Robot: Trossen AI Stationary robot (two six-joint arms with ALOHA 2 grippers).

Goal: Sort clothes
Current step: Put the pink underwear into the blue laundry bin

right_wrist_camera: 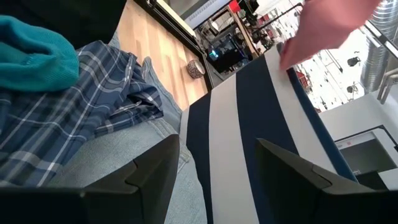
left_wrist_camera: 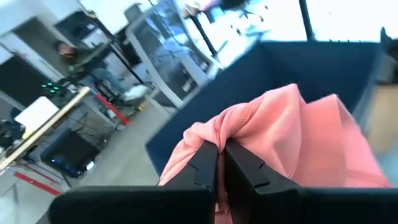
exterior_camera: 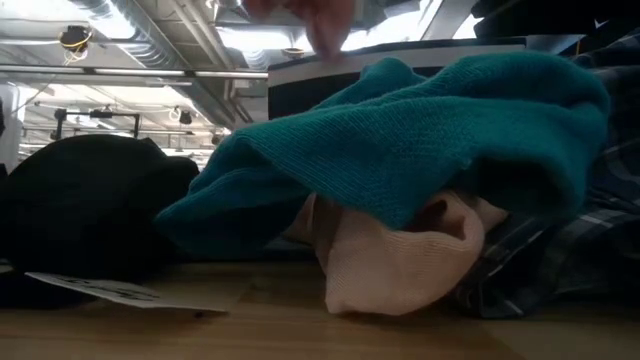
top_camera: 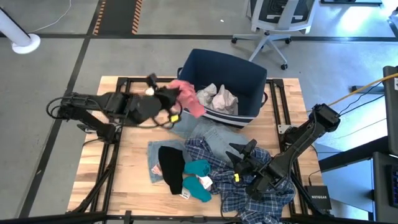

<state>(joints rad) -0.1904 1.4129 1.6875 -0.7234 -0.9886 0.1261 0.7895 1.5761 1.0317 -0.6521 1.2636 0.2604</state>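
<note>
A fold of the pink garment (left_wrist_camera: 292,137) is clamped in the left pincer (left_wrist_camera: 219,163) at the bin (top_camera: 239,71) rim. It is judged light, limp, best pinched at a bunched fold. The right pincer (top_camera: 244,157) is held apart, empty, over the plaid shirt (top_camera: 255,193) on the worktop (top_camera: 124,162).

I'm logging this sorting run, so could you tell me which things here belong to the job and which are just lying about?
Job:
pink garment, held by left gripper
plaid shirt
denim
teal piece
black piece
navy bin

Lying about:
office chair
</note>
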